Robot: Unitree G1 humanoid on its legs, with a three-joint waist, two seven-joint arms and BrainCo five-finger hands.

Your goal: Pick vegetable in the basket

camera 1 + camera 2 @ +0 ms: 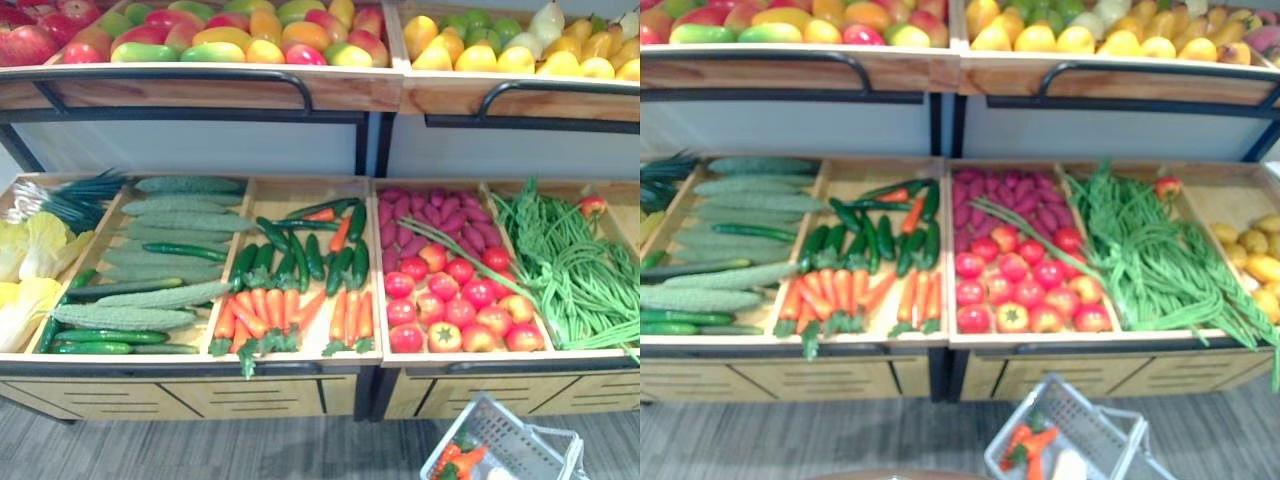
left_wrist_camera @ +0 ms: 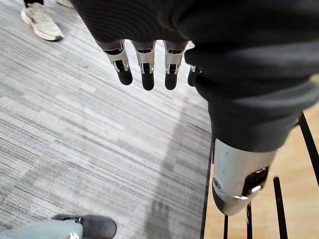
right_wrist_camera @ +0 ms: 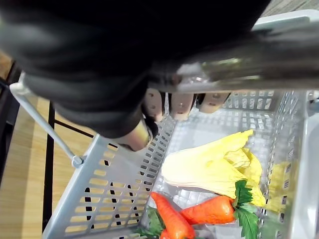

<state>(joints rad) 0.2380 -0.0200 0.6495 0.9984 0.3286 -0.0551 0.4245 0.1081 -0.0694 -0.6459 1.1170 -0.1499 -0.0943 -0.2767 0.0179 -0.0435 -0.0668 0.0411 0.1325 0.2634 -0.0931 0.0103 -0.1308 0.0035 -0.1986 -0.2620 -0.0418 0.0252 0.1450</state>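
A grey plastic basket (image 1: 520, 432) hangs low in front of the stand, at the lower right. Inside it lie three orange carrots (image 3: 207, 211) with green tops and a pale yellow cabbage (image 3: 209, 167). My right hand (image 3: 174, 102) is curled round the basket's metal handle (image 3: 279, 55) from above. My left hand (image 2: 144, 59) hangs over the grey floor with straight fingers and holds nothing. On the stand lie carrots (image 1: 265, 305), long pale cucumbers (image 1: 170, 215), tomatoes (image 1: 455, 300) and green beans (image 1: 560, 255).
Wooden crates also hold dark green cucumbers (image 1: 300, 255), purple sweet potatoes (image 1: 420, 215) and cabbages (image 1: 30, 250). An upper shelf carries mangoes (image 1: 220, 35) and yellow fruit (image 1: 520, 45). A person's shoes (image 2: 42, 22) stand on the floor near my left hand.
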